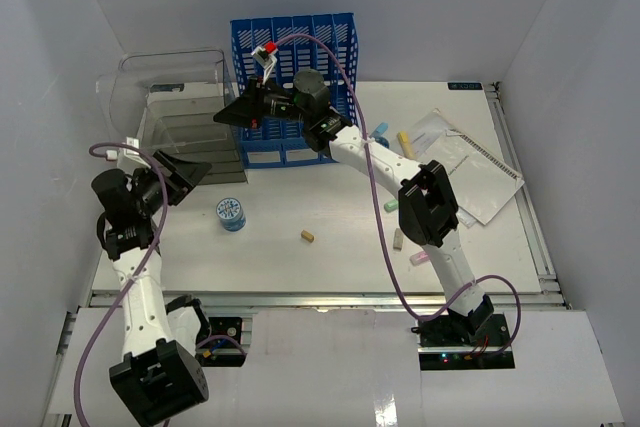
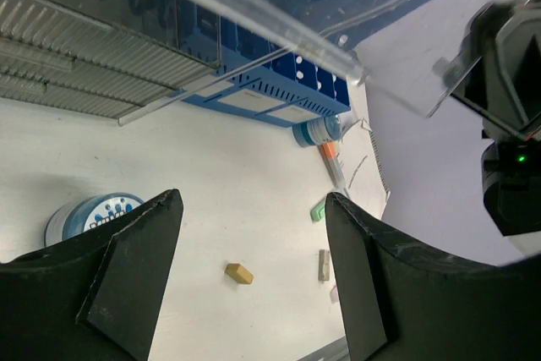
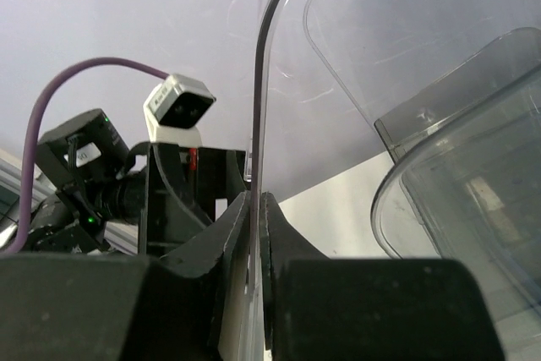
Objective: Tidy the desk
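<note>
Outstretched right end effector (image 3: 256,202) pinches the clear lid (image 3: 292,65); left end effector (image 2: 254,200) spread

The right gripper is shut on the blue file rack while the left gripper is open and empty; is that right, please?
Not quite: the right wrist view shows the right gripper shut on the clear plastic lid instead; the rest holds.

The right gripper's (image 3: 256,205) clear lid (image 3: 338,82), perhaps hinged, runs off frame.
</note>
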You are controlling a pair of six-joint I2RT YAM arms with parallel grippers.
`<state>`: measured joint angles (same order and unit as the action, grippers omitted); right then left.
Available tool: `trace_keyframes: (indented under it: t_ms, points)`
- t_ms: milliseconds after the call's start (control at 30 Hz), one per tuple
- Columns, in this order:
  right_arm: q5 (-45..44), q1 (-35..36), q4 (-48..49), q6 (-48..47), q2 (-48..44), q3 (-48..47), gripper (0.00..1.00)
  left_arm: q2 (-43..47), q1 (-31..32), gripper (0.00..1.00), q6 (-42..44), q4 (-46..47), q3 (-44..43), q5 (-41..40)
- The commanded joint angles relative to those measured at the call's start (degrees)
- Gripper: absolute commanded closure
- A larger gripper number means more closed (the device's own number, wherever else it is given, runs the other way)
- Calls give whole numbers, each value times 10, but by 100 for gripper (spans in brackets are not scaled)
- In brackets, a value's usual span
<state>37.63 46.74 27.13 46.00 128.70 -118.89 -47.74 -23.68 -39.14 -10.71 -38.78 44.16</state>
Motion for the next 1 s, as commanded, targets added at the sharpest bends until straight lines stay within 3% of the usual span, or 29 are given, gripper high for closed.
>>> trace_keyframes:
  t_ms: [0, 233, 467, 633, 733, 967]
  points:
    - [-1, 1, 50, 22, -53, -44, 88, 18, 9, 21, 23, -44, 10, -12]
    - [-4, -6, 50, 25, -52, -33, 88, -7, 54, 20, 19, -133, 11, -133]
    - [-7, -9, 49, 25, -51, -11, 88, -45, 210, 13, -38, -143, 22, -309]
    - [-3, -11, 43, 15, -59, 2, 88, -49, 283, 7, -54, -137, 34, -426]
    - [-3, -12, 43, 16, -60, 4, 88, -57, 308, 2, -48, -142, 34, -480]
    - [0, -13, 43, 15, -60, 13, 88, -65, 346, 2, -37, -152, 30, -565]
